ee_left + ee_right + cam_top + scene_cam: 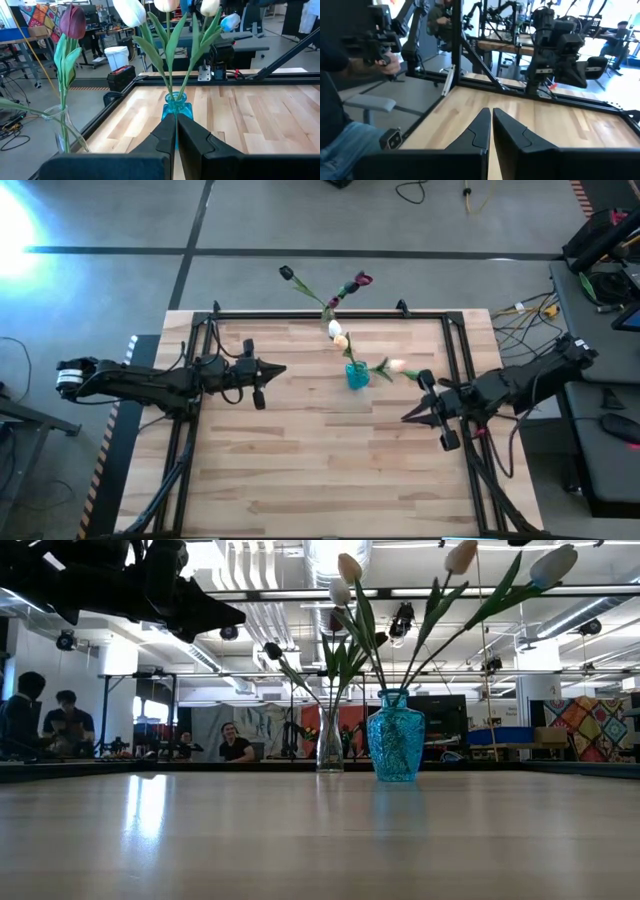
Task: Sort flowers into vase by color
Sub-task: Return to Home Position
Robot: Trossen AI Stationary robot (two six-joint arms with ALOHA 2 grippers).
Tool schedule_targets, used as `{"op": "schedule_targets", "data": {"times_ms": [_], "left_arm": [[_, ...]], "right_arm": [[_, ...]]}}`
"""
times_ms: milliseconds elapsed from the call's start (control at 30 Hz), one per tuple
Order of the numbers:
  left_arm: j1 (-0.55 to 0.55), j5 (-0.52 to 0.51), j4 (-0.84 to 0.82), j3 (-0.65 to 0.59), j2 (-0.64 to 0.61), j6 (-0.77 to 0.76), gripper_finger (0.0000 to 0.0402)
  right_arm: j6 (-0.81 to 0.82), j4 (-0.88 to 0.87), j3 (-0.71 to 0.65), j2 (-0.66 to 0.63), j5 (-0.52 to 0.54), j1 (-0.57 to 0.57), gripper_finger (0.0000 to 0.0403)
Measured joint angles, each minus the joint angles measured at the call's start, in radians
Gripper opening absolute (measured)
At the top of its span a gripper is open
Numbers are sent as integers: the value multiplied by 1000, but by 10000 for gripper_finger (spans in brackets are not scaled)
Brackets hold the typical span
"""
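A blue glass vase (357, 375) stands on the wooden table right of centre. It holds pale flowers by their green stems: a white head (131, 11) and peach-cream heads (167, 4). A clear vase (62, 131) at the table's far edge holds dark maroon tulips (362, 280). My left gripper (283, 370) is shut, level and above the table, pointing at the blue vase (176, 107) from its left, apart from it. My right gripper (404, 418) is shut and empty, right of and nearer than the blue vase; in its own view (491, 116) no vase shows.
A black metal frame (300, 313) runs along the table's edges. Bare wood lies in the near half of the table (320, 480). A seated person (340, 115) is beside the table in the right wrist view; several people (235, 745) sit in the room beyond.
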Motion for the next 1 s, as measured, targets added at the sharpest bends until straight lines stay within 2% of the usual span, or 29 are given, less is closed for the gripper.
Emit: {"op": "schedule_targets", "data": {"times_ms": [133, 300, 400, 633, 733, 833, 1000], "left_arm": [[0, 0, -1, -1, 0, 0, 0], [0, 3, -6, -1, 0, 0, 0], [0, 4, -7, -2, 0, -3, 0], [15, 19, -13, -10, 0, -1, 0], [37, 66, 11, -33, -1, -9, 0], [62, 99, 42, -54, -3, -16, 0], [111, 174, 97, -82, -8, -37, 0]], "right_arm": [[-25, -110, 76, -6, 13, 0, 12], [-83, -308, 140, -76, 176, -2, 12], [-125, -373, 145, -165, 219, -2, 12], [-244, -386, 90, -374, 250, -12, 12], [-265, -378, 54, -442, 265, -12, 12], [-276, -318, 42, -484, 264, -13, 11], [-257, -328, 36, -483, 267, -13, 9]]}}
